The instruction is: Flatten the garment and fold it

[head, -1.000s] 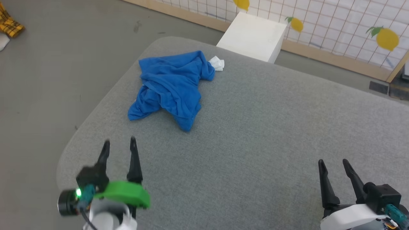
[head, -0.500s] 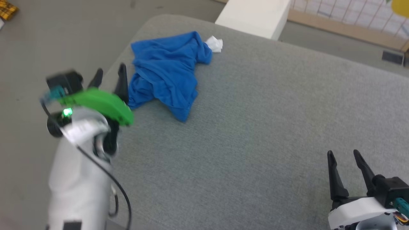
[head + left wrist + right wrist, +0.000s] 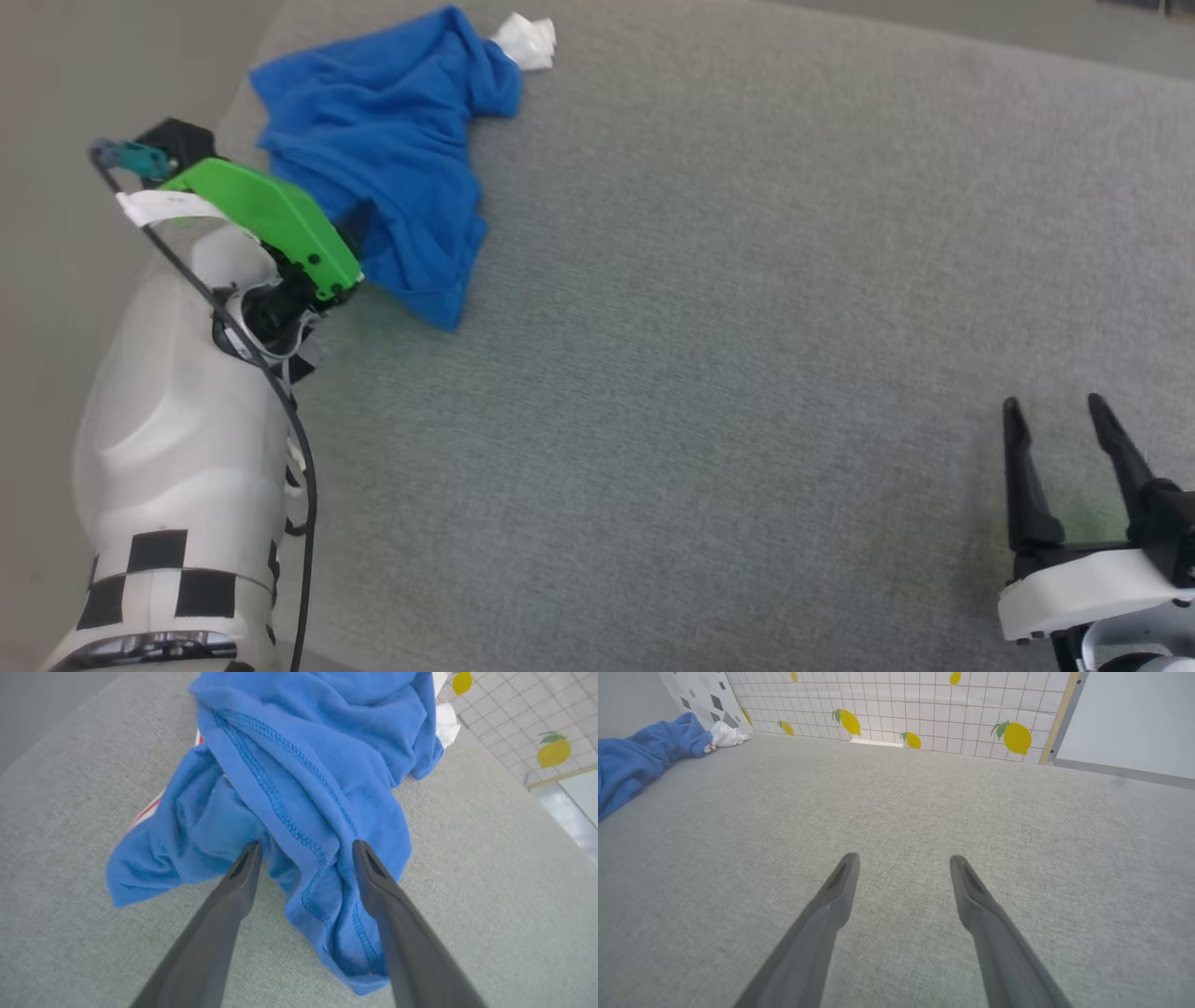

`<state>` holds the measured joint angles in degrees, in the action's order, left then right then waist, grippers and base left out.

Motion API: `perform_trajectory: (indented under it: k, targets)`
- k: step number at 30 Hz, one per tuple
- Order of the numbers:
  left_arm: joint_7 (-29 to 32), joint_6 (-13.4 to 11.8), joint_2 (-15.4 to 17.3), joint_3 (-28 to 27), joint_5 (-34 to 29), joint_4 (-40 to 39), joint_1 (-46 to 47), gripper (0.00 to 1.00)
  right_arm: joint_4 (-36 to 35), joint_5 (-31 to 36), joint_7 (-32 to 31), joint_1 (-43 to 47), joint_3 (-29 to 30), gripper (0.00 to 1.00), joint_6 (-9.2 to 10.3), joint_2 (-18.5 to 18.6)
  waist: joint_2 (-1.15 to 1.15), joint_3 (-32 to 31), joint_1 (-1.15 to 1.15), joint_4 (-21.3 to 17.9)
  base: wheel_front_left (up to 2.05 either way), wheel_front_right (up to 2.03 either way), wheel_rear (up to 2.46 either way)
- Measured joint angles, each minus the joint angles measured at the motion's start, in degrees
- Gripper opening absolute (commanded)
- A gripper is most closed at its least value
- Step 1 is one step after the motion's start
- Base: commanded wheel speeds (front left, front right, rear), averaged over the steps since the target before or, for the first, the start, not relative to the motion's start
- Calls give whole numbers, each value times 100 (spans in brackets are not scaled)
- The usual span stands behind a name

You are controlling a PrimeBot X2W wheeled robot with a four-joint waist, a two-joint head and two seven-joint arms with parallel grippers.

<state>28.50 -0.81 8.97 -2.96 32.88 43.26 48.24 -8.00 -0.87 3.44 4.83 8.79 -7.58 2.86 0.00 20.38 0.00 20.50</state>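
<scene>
Since the garment [image 3: 383, 159] is sitting in a crumpled blue heap near the far left corner of the grey padded table [image 3: 747, 327], nothing's flattened yet, so I'd call this the very first grab. The left gripper [image 3: 306, 845] is spread wide and holding nothing. Its two fingers straddle a ridge of cloth where a stitched hem [image 3: 275, 802] runs down the near end of the pile. The tips look right at the fabric, but I can't tell if they're actually pressing in. The right gripper [image 3: 1053, 403] is wide open and empty too, parked over bare table well apart from the shirt. If it were me, I'd close on that hem ridge and not on the fat bunch beside it, since an edge gives you something to shake out while a fistful of layers just moves the lump around. Go low enough to catch the cloth without pinching the table cover. Then I'd pull toward the middle, because the pile sits close to the table's edge and could slide off. A white sleeve bit [image 3: 527, 37] at the far end and some red-striped trim [image 3: 147, 809] peeking out should help work out which way it's lying.
</scene>
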Motion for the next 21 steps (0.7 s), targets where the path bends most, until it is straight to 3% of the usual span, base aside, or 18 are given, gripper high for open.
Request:
perform_trajectory:
  k: [10,11,12,21]
  targets:
    - [578,-179,-99,328,-27,336,-11,100,-177,35,-119,3,12,100,0,0,0,443,0,-100,0,0,0]
    - [524,-185,-100,336,-40,321,-11,59,-179,35,-129,3,7,100,0,0,0,448,0,-87,0,0,0]
    - [419,-186,-107,331,-52,305,-13,0,-183,35,-144,3,1,100,0,-1,0,449,0,-76,0,0,0]
    - [-1036,-93,-66,141,-115,78,-17,0,-81,22,-138,1,-63,100,1,-1,0,281,0,1,0,0,0]
